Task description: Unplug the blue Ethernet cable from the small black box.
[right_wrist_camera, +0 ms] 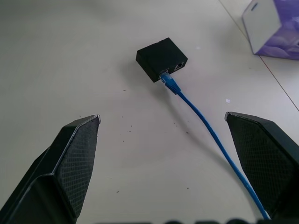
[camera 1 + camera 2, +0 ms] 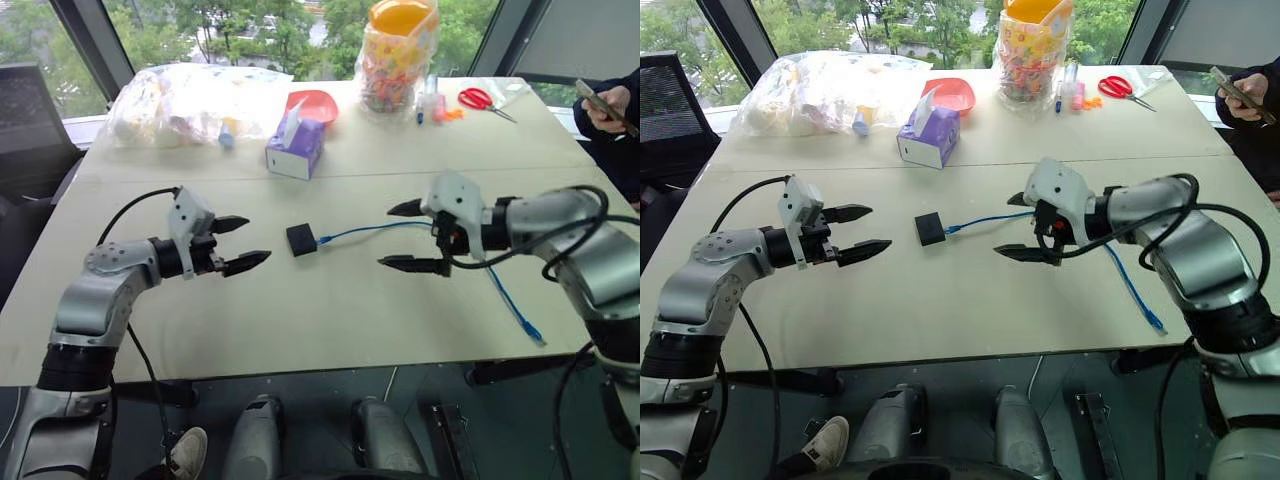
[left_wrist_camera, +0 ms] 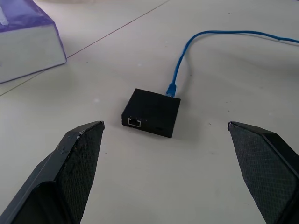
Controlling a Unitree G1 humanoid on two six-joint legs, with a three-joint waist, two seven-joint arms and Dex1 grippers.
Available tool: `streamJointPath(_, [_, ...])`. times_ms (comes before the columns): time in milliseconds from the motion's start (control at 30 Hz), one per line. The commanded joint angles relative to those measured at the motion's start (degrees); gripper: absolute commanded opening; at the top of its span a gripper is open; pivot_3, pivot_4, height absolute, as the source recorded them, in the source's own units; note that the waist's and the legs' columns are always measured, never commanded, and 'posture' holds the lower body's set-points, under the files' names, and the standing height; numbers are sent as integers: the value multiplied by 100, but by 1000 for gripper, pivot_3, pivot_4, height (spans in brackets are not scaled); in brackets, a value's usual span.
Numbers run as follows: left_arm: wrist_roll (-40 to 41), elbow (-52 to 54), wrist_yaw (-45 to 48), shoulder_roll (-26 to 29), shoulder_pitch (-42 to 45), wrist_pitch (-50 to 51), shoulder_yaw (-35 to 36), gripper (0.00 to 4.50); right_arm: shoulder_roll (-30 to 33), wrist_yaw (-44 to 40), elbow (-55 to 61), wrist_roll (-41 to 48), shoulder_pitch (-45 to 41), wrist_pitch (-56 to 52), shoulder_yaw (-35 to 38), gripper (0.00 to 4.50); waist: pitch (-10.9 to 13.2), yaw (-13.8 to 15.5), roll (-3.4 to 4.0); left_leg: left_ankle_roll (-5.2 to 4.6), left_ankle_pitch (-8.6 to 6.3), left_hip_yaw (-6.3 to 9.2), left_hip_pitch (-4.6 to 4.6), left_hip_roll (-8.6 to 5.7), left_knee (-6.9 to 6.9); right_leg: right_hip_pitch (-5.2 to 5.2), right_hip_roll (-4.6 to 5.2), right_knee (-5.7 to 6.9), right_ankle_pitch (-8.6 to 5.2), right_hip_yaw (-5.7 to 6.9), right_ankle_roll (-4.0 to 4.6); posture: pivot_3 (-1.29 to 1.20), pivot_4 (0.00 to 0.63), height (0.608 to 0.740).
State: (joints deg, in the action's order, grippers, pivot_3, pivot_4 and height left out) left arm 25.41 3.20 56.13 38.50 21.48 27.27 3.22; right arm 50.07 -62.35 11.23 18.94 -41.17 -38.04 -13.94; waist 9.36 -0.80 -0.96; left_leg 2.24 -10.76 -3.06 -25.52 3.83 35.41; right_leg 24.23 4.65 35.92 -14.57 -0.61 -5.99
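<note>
Hovering on either side of the box (image 2: pixel 301 239), both arms look to be in the approach step, with nothing gripped yet. The left pincer (image 2: pixel 240 244) hangs just above the surface (image 2: pixel 330 320), a short way from the box, fingers spread wide and empty. The right pincer (image 2: pixel 402 236) hangs on the far side of it, also spread wide and empty, with the cable (image 2: pixel 375 229) running beneath it.

The box lies flat near the middle of the surface, between the 2 pincers and in front of the purple tissue box (image 2: pixel 296 150). The cable's plug (image 1: pixel 169 83) is still seated in the side of the box that faces the right arm; from there the cord trails along the surface under the right arm, and its loose end (image 2: pixel 532 334) lies near the front edge. The side facing the left arm shows a second, empty port (image 3: pixel 134 122).

As I read it, the unplugging itself has not begun. The next move calls for the left pincer to come down and close on the box to hold it steady, and the right pincer to drop onto the cable close behind the plug. The pull should then go straight out, away from the box. Grabbing the cord too far back would likely just drag the light box along.
</note>
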Motion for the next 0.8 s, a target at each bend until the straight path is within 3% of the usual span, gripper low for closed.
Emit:
streamJointPath(33, [98,312,-46,41,-11,72,99,4470,-374,-448,-971,-358,-669,441,-400,4500,2,-3,0,0,0,-1,1,0,3,1,0,7,0,0,0,0,150,735])
streamJointPath(200, [106,706,-144,39,-239,148,94,4470,-1352,-995,-3170,-979,-1694,1341,-984,4500,4,-25,1,0,1,-3,0,0,10,7,-3,25,0,-3,-2,0,150,735])
streamJointPath(500, [150,1146,-461,27,-589,240,237,4470,-2878,-1033,-6709,-1972,-2905,2879,-1179,4500,8,0,4,1,1,-3,-6,0,14,6,-6,32,10,-3,-20,0,150,735])
streamJointPath(800, [288,1334,-664,-29,-710,284,314,4470,-3650,-780,-7917,-2512,-3049,3457,-992,4500,11,-26,9,3,3,-3,-1,2,12,9,-8,42,11,-3,-23,0,150,735])
